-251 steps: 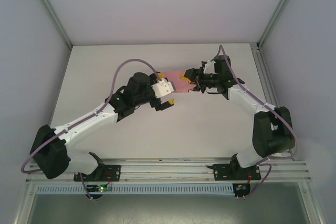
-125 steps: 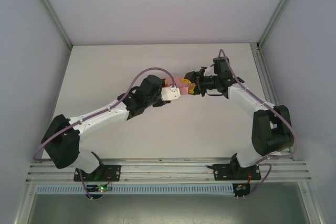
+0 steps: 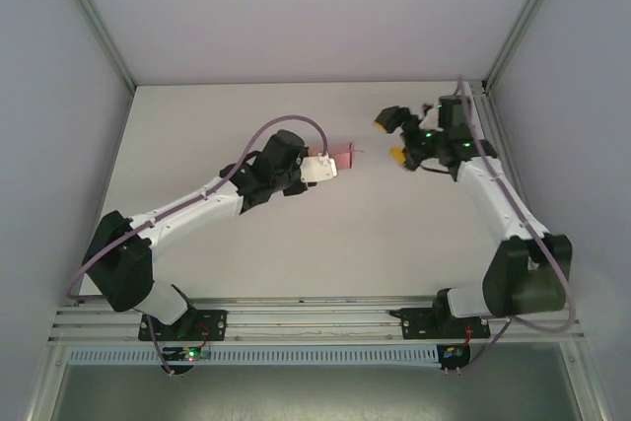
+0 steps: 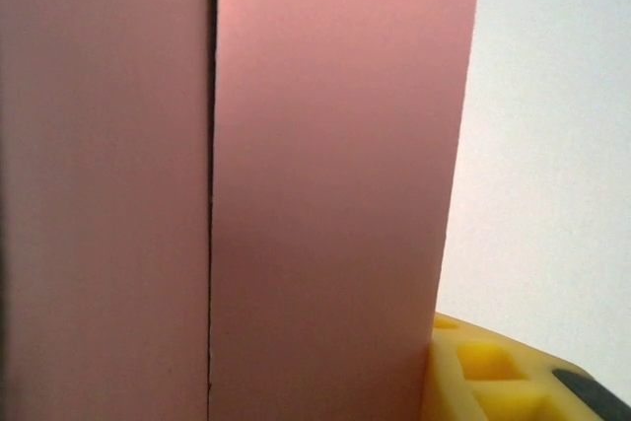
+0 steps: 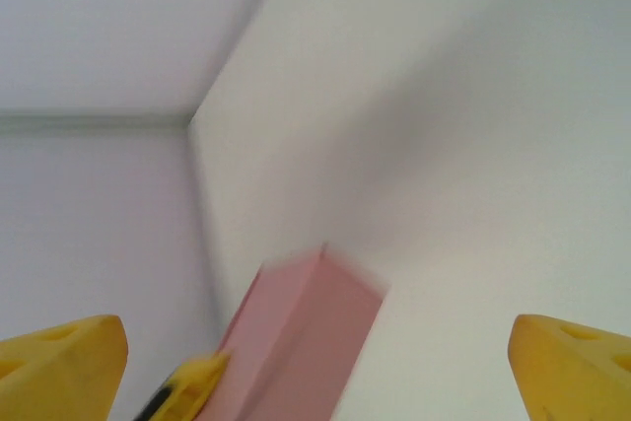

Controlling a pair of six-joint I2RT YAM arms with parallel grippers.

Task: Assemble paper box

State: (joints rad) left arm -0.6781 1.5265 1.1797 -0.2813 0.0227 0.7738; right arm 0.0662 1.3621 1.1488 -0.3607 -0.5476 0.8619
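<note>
Now, on the left, the left jaws are closed on one end of the small pink paper box [image 3: 341,154], a long thin box of card, near the middle of the smooth white desk [image 3: 197,115]. Up close the card looks flat and smooth, with a thin dark line [image 4: 210,194] where two sides meet. I think it is very light and would dent if squeezed hard, so a soft hold on the flat sides seems best. On the right, the right jaws are wide open and hold nothing, near the box, with their blocky yellow fingertips [image 5: 61,362] far apart.
</note>
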